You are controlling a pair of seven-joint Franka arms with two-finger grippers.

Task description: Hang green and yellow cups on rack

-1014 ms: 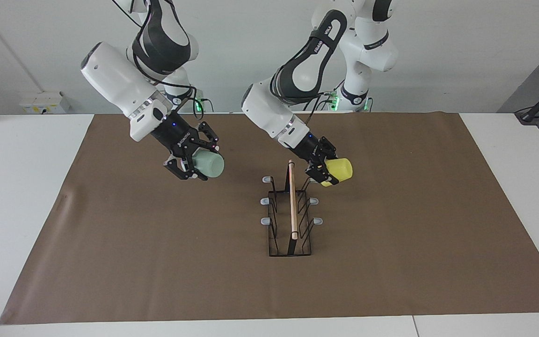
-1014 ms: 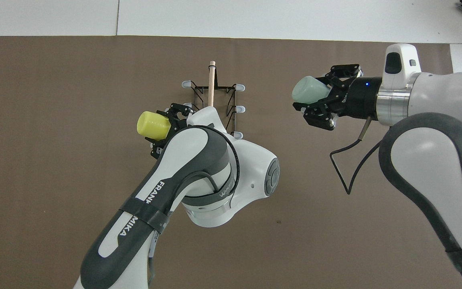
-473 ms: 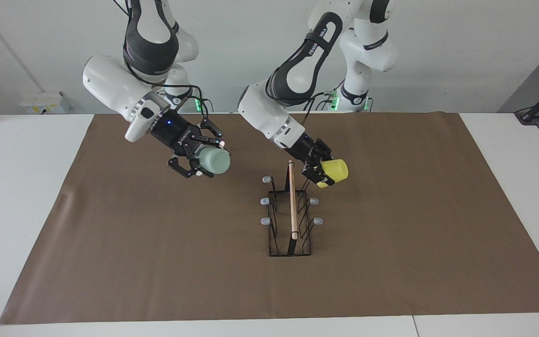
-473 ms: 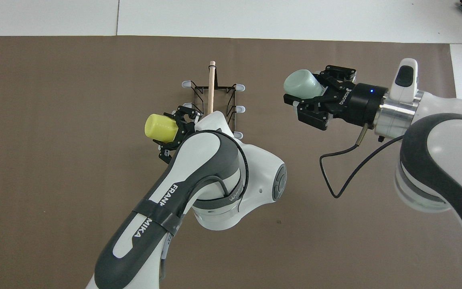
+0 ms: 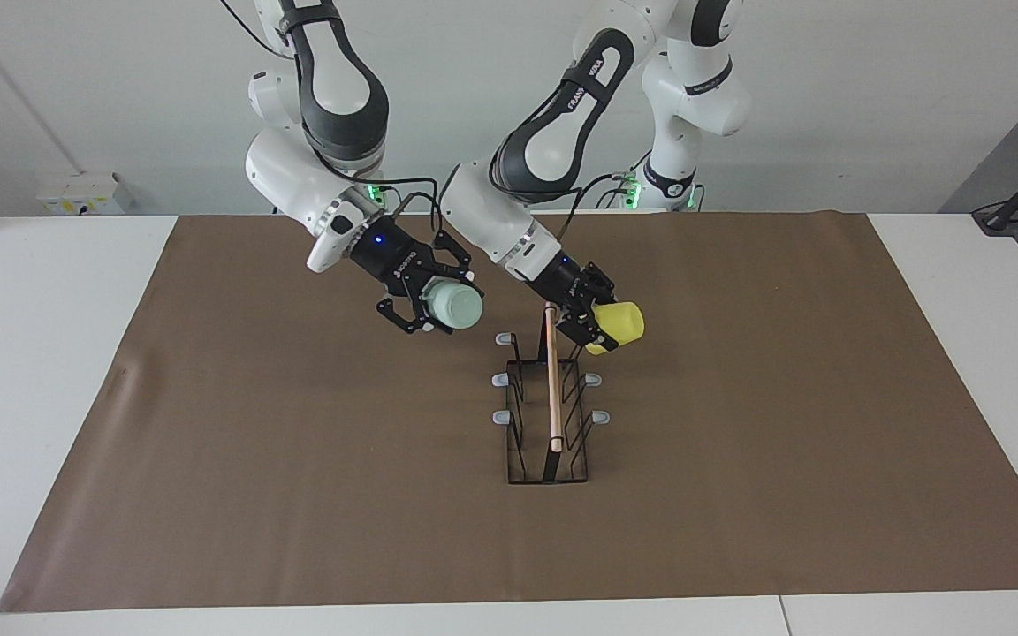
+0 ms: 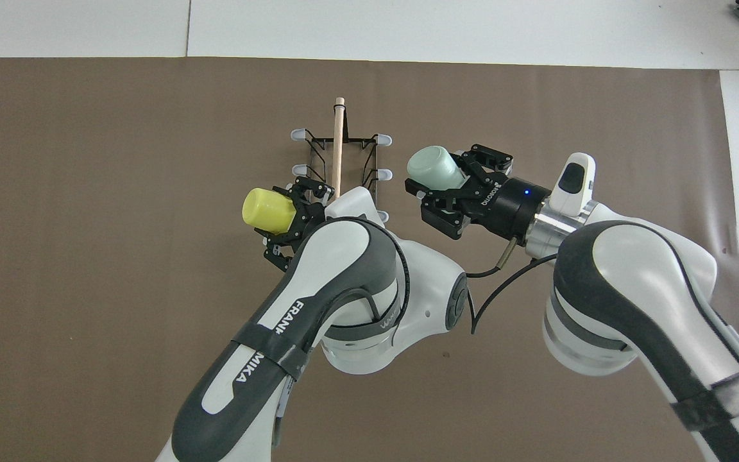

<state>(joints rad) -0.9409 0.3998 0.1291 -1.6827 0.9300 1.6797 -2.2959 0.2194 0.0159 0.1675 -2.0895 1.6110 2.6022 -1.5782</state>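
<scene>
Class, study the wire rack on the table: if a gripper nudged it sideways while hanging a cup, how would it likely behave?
The rack looks like thin open wire under a wooden rod, so it is probably light and may slide on the brown paper. It stands tall on a narrow base, so a sideways push high up could tip it. Its frame appears stiff, not floppy.

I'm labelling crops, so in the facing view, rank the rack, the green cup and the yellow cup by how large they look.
1. The rack, by far the largest.
2 and 3. The green cup in the right gripper and the yellow cup in the left gripper look alike in size; no ranking between them.
</scene>
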